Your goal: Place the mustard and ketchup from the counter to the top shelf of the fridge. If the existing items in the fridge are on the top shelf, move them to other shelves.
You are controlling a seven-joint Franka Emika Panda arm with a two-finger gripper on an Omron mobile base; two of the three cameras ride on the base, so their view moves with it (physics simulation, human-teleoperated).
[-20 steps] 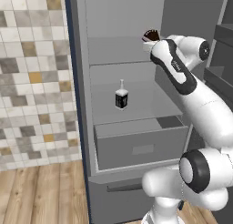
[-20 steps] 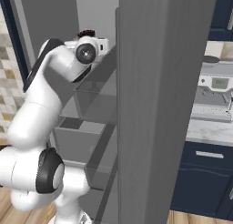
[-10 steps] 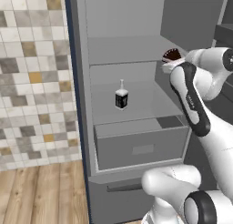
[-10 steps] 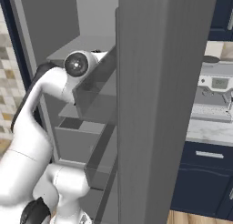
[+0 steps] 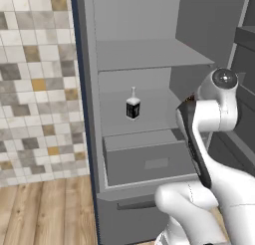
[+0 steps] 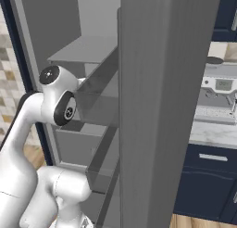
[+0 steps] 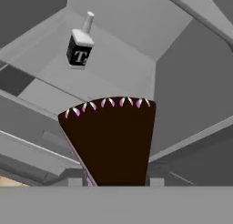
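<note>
Three views record the fridge (image 5: 89,20) standing open, with the arm reaching into its plain grey interior.

Left base view: the top shelf (image 5: 149,54) is a bare flat grey panel high in the cabinet. On the shelf below it stands a clear narrow-necked bottle (image 5: 132,104) with a black label, upright, toward the left half of that shelf. Under that shelf sits a grey drawer (image 5: 149,162). The white arm rises from the lower right, and its wrist is at the right side of the interior, level with the bottle's shelf. A sliver of dark brown cake wedge (image 5: 190,98) shows at the wrist's left edge. Beige and grey wall tiles (image 5: 35,84) and a wooden floor (image 5: 45,211) lie to the left of the fridge.

Right base view: the fridge's open grey door fills the centre. The arm's wrist is just inside the cabinet at left, below the top shelf (image 6: 88,48). The counter (image 6: 215,132) lies at right over navy cabinets, with a grey appliance (image 6: 222,85) on it.

Hand view: the gripper (image 7: 116,182) is clenched on the cake wedge (image 7: 111,141), whose wide end with pink and white trim points away from the camera. The bottle (image 7: 80,44) stands beyond it, well apart, on the grey shelf.
</note>
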